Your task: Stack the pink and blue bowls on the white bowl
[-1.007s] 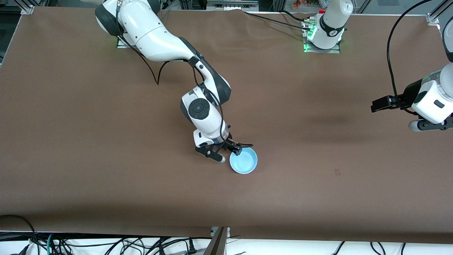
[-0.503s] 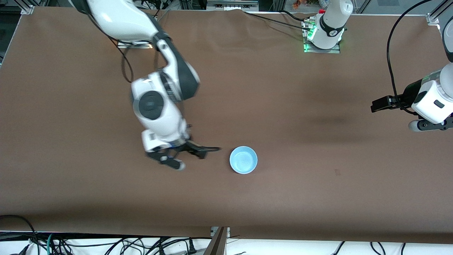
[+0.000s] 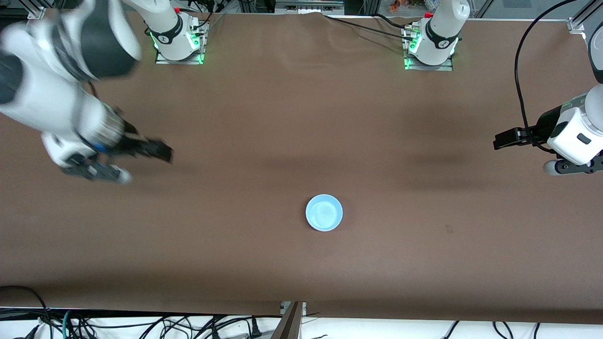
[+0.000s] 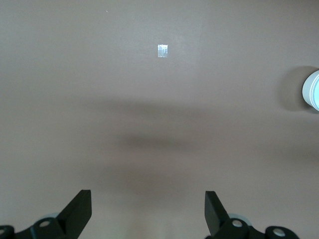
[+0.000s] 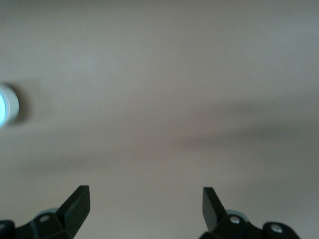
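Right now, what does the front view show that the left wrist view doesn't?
Only the front view: both arm bases, the right gripper, fingers open, over the right arm's end of the table, and the blue bowl whole. Only the left wrist view: the empty gap between the waiting left gripper's fingers, and a small white square, at most a faint mark from the front. Both: the brown table and that bowl, cut off in the wrist view.

Blue bowl (image 3: 324, 213) upright, mid-table, atop stack.
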Action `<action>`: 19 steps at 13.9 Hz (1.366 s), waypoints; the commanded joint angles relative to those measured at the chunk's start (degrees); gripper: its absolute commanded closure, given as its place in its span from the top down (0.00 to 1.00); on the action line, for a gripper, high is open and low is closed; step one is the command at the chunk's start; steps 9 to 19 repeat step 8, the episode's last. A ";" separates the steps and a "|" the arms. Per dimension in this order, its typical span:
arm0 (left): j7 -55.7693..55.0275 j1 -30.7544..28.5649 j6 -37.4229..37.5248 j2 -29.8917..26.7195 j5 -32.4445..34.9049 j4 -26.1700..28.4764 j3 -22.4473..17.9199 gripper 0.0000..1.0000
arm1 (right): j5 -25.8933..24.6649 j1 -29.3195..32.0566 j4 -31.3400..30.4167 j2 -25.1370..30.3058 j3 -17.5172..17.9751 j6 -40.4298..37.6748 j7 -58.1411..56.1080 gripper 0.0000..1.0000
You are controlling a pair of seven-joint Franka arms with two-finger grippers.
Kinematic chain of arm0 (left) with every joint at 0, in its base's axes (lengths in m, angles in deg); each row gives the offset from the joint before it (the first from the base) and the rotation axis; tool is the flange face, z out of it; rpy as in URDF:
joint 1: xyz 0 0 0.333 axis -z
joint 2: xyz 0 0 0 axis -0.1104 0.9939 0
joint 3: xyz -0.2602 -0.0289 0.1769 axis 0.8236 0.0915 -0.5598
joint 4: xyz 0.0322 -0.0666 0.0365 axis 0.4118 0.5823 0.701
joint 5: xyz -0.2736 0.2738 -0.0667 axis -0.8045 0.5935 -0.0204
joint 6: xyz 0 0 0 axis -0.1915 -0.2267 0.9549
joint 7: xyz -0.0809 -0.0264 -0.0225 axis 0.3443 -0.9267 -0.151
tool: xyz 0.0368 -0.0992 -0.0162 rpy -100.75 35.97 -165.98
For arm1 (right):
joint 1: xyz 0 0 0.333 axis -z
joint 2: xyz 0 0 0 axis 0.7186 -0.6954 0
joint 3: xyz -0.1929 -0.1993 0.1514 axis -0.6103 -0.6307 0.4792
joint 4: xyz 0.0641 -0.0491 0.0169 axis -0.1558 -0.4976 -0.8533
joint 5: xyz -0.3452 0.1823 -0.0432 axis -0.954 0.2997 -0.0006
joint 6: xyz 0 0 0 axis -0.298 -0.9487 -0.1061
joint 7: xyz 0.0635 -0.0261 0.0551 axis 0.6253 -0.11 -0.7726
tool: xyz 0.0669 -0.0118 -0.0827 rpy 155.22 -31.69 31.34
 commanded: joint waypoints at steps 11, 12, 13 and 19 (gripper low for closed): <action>0.85 -0.07 0.17 0.53 0.59 -1.30 0.32 1.00 | -5.38 -1.00 -4.85 7.87 -4.15 -5.59 -13.59 1.00; 0.85 -0.07 0.17 0.53 0.59 -1.30 0.32 1.00 | -5.38 -1.00 -4.85 7.87 -4.15 -5.59 -13.59 1.00; 0.85 -0.07 0.17 0.53 0.59 -1.30 0.32 1.00 | -5.38 -1.00 -4.85 7.87 -4.15 -5.59 -13.59 1.00; 0.85 -0.07 0.17 0.53 0.59 -1.30 0.32 1.00 | -5.38 -1.00 -4.85 7.87 -4.15 -5.59 -13.59 1.00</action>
